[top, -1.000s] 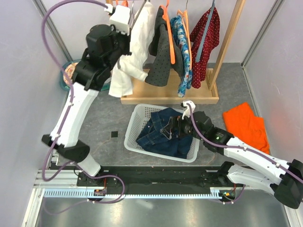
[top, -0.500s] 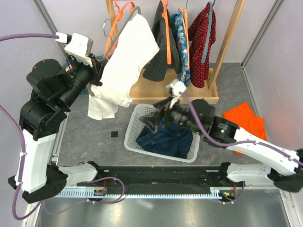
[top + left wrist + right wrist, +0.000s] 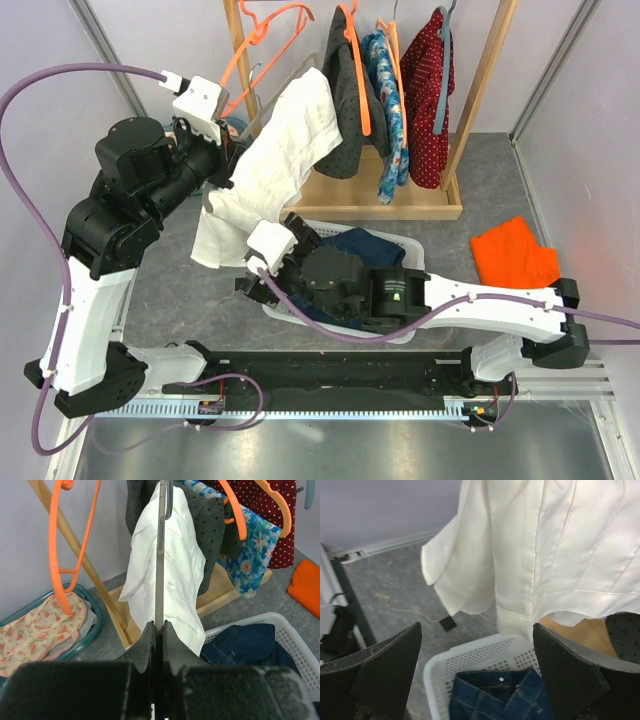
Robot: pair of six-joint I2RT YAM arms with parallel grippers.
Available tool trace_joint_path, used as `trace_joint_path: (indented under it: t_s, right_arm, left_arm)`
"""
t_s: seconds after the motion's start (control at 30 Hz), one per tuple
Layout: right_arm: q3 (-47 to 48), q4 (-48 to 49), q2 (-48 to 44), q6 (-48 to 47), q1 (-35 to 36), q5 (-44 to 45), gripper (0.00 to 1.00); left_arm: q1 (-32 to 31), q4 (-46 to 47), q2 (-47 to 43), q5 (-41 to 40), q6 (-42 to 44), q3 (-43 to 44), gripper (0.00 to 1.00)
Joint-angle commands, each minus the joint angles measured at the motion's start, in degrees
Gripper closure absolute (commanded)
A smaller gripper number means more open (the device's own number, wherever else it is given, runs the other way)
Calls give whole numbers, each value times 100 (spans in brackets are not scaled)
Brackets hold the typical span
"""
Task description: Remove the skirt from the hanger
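Right gripper (image 3: 476, 630): black fingers spread wide with nothing between them, well above the left end of the basket, facing the skirt's hem.
White perforated plastic basket (image 3: 470, 660): on the grey floor in front of the rack, with folded blue denim clothing (image 3: 495, 695) inside.
Small black square (image 3: 447, 624): flat on the floor, just left of the basket.
White fabric skirt (image 3: 270, 170): draped on the hanger, slanting from beside the rack down to the left, its loose hem above the floor at the basket's left end.
Left gripper (image 3: 156, 627): fingers pressed together, pinching the hanger's thin bar.
Thin grey metal hanger (image 3: 159, 555): runs straight away from the fingers, inside the skirt's top.
Bright orange cloth (image 3: 515, 260): on the floor, right of the basket.
Wooden clothes rack (image 3: 400, 205): behind the basket, holding dark dotted, blue floral and red dotted garments.
Orange plastic hanger (image 3: 57, 555): bare, at the rack's left end.
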Motion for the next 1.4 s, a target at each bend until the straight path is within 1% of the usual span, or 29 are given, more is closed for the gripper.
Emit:
trace_joint_path:
  t_s: [0.0,0.07,0.17,0.2,0.33,0.43,0.47,0.57,0.63,0.77,0.83,0.97,1.03,1.07,1.13,1.17,1.2,1.23,1.27,1.33,1.37]
  right_arm:
    - [423,63,227,-800,-45,702,2]
    - [458,134,359,-906,-63,799,4]
    - [415,397,403,-872,-229,676,12]
    - [423,441,421,-880,-299,693,16]
    - [564,652,552,-915,-379,685,22]
    - [696,679,675,-863,-449,562,29]
    - [705,696,702,-828,-476,492,33]
    - [722,723,781,-670,-502,308,38]
    - [722,679,816,-520,-511,149,38]
    - [714,477,816,-186,-494,-238,31]
    - [687,380,790,-55,-494,-344,29]
    - [643,310,834,34,-502,-387,28]
    - [669,275,921,34,-502,-292,31]
    - [713,275,974,8,-511,-221,38]
    - [783,248,1062,-36,-502,-81,48]
    - [906,222,1071,-89,-511,146,69]
    - [1003,91,1115,-167,-511,340,84]
    - [1151,-23,1132,-194,-511,551,96]
    - [1475,-137,1124,-264,-511,936,100]
    - [1819,-375,1019,-633,-450,1446,100]
    - [2056,-376,940,-791,-371,1858,100]
  left_arm:
    - [-37,400,-241,221,-214,42,98]
    - [-28,374,-293,257,-223,24,98]
    - [-28,295,-363,292,-241,24,98]
    - [-28,277,-399,301,-258,-11,98]
    - [-28,260,-522,344,-284,-187,98]
    - [-28,251,-540,406,-328,-213,98]
    - [-37,251,-540,397,-329,-178,98]
    - [-37,260,-522,354,-311,-126,98]
    - [-28,260,-505,345,-320,-90,98]
    - [-28,303,-452,275,-267,-81,98]
    - [-28,312,-426,266,-276,-73,98]
    - [-28,339,-390,292,-311,15,98]
    - [-28,347,-346,292,-320,59,98]
    - [-28,339,-355,301,-328,103,98]
    - [-28,339,-355,266,-320,121,98]
    - [-28,339,-364,239,-311,103,98]
    - [-28,347,-364,213,-311,94,98]
    - [-37,347,-355,195,-294,94,98]
    - [-37,347,-355,187,-285,86,98]
    - [-28,339,-320,178,-276,86,98]
    - [-28,356,-294,169,-293,94,98]
